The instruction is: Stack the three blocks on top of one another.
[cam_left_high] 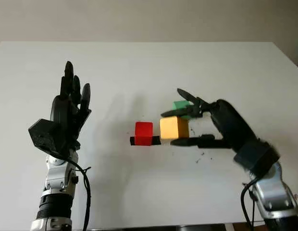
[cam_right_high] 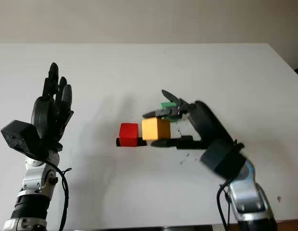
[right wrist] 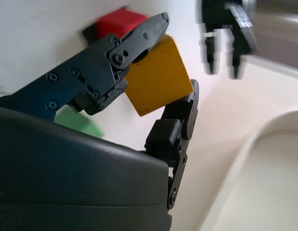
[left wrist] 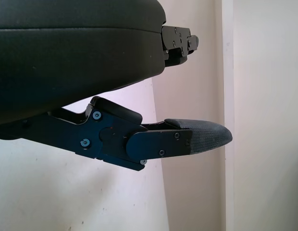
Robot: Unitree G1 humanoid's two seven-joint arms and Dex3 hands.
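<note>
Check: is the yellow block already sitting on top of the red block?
No. The right hand holds the yellow block beside the red block.

A white desk [cam_left_high: 139,67] carries everything here. Near its middle a red block [cam_left_high: 143,133] sits on a small black flat piece [cam_left_high: 133,141] (what that piece is cannot be told), which lies directly on the desk and sticks out beyond the block on the side facing the raised left arm. On the other side of the red block, a little farther back, a green block [cam_left_high: 180,107] lies on the desk, partly hidden. A few dark specks [cam_left_high: 201,157] mark the surface nearer than the green block.
</note>
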